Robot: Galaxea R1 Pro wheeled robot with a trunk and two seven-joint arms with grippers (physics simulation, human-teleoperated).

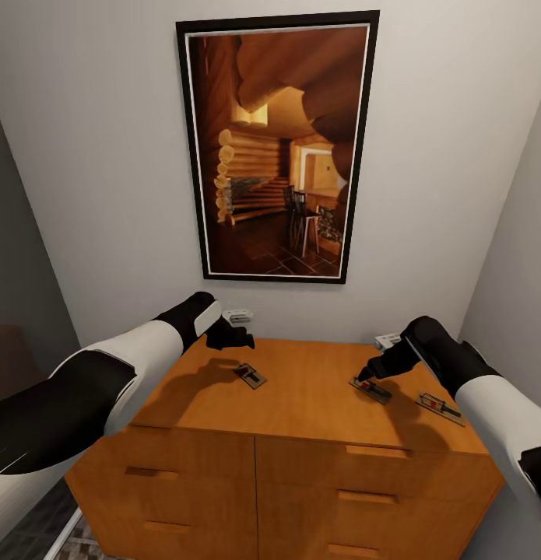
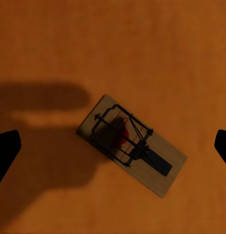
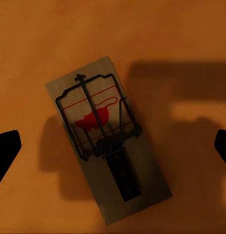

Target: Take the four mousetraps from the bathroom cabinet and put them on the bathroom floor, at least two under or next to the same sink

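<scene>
Three mousetraps lie flat on top of the orange-brown cabinet (image 1: 301, 467): one left of centre (image 1: 250, 376), one right of centre (image 1: 370, 389), and one near the right edge (image 1: 440, 408). My left gripper (image 1: 233, 336) hovers open above and behind the left mousetrap (image 2: 132, 144), whose board sits between its dark fingertips (image 2: 6, 151). Directly over the right-of-centre mousetrap (image 3: 108, 141) is my right gripper (image 1: 369, 371), open and close to it, with a fingertip (image 3: 6, 151) on either side. Neither gripper touches a trap.
A tall framed picture (image 1: 278, 148) hangs on the wall behind the cabinet. Two small white fittings (image 1: 237, 316) (image 1: 387, 340) sit on my grippers, one on each. Walls close in on both sides. A strip of patterned floor (image 1: 79, 540) shows at the lower left.
</scene>
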